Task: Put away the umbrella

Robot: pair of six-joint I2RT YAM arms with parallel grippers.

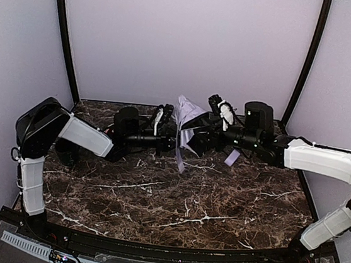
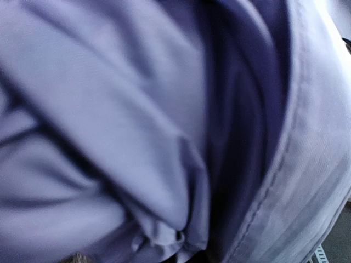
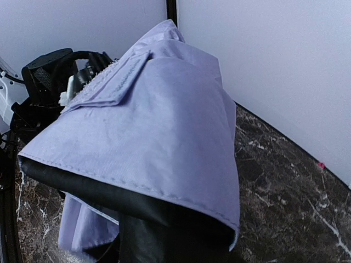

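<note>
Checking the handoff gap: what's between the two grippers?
The umbrella, its lavender fabric bunched between the left gripper and right gripper; clearest in the top view.

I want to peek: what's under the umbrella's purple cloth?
Under the umbrella you can see its black lining and the marble table. Anything deeper underneath is covered.

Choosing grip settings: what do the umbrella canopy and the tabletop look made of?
Umbrella: thin woven synthetic cloth, probably nylon or polyester; matte lavender, stitched hems, soft folds, black underside. Table: dark brown marble look with white veins; stone or printed laminate, cannot tell.
</note>
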